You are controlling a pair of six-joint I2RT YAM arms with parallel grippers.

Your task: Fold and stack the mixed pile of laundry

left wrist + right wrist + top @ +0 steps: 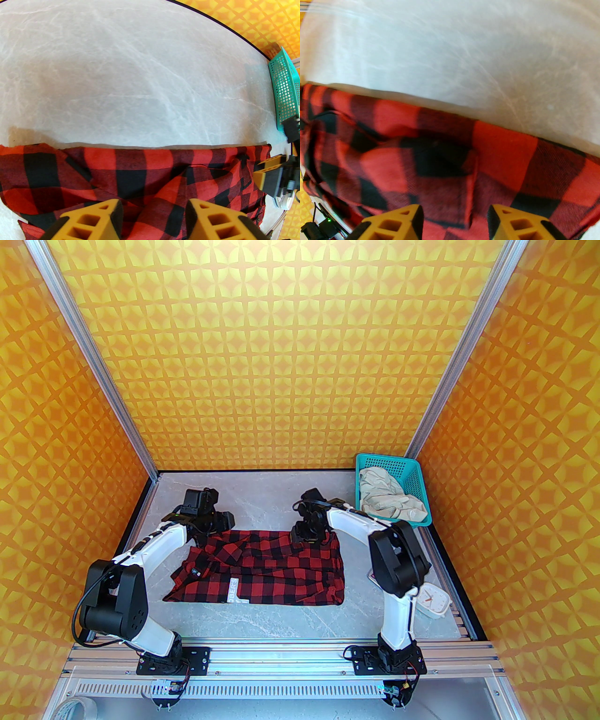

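You had the left gripper (153, 211) low over the far left part of the red-and-black check shirt (276, 568), toward the bench's (262, 493) left edge. Its yellow fingers (103, 218) stood parted and released, and a raised fold of the plaid showed in the gap beyond them. The shirt itself lay spread and rumpled across the middle of the bench. Its left side was bunched into creases, its far hem ran fairly straight, and a strip of white lettering (232, 591) showed close to its near edge. Your right gripper (454, 211) sat over the shirt's far right corner. It was also released, with its fingers apart above flat cloth and a seam running between them. From the left wrist you could see that gripper at the shirt's right end, just above the fabric. Further right, the teal basket (389, 458) stood in the far right corner of the bench with the cream garment (389, 500) crumpled inside it, well apart from the shirt. A small white clock (433, 598) lay by the right edge, toward the near right corner, partly behind your right arm.
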